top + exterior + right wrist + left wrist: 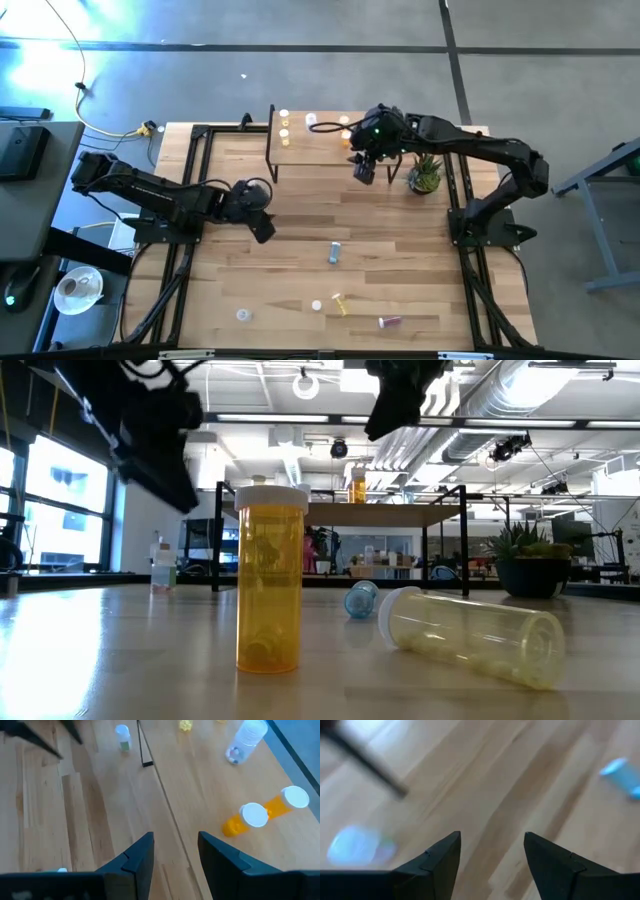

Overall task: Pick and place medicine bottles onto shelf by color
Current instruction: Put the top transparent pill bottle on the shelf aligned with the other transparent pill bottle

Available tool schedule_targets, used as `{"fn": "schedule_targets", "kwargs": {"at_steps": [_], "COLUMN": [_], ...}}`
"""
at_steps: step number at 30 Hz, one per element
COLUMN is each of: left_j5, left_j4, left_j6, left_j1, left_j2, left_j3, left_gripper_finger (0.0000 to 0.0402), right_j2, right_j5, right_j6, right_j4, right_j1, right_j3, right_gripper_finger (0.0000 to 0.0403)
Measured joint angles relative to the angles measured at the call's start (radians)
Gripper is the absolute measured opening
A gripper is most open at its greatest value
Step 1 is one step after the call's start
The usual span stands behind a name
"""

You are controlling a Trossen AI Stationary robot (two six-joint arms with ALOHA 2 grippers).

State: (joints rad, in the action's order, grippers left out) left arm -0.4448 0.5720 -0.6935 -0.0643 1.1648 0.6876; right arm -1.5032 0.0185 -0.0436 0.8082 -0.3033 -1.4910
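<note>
Left gripper (492, 857) fingers apart, empty; blue bottle (621, 776) lies well beyond them. Right gripper (175, 852) likewise parted, empty. Bottle likely light, rigid, slick, prone to roll: pinch mid-barrel.

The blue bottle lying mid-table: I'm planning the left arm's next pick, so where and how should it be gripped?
The blue bottle lies on its side, alone on the tabletop. Probably best to come straight down from above and close the fingers across its round body near the middle, jaws set crosswise to its long axis. The left gripper, open and empty, is the nearer one.
</note>
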Motion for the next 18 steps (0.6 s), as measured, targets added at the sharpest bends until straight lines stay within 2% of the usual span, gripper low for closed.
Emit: {"fn": "schedule_targets", "kwargs": {"at_steps": [7,12,18], "left_j5": [0.0,-0.008,-0.086], "left_j4": [0.226,0.249,0.27], "left_j6": [-0.254,-0.331,-0.401], "left_j1": [0.026,0.06,0.115], "left_j2": [0.0,0.0,0.003], "left_j3": [0.0,0.0,0.0], "left_gripper_finger": [0.0224,0.0219,0.022], "right_j2": [0.0,0.0,0.0], "right_j5": [0.001,0.001,0.001], "right_j6": [-0.009,-0.009,0.001], "right_j4": [-0.003,-0.004,-0.004], "right_j1": [0.005,0.005,0.005], "right_j3": [0.0,0.0,0.0], "right_gripper_finger": [0.0145,0.0145,0.0145]}}
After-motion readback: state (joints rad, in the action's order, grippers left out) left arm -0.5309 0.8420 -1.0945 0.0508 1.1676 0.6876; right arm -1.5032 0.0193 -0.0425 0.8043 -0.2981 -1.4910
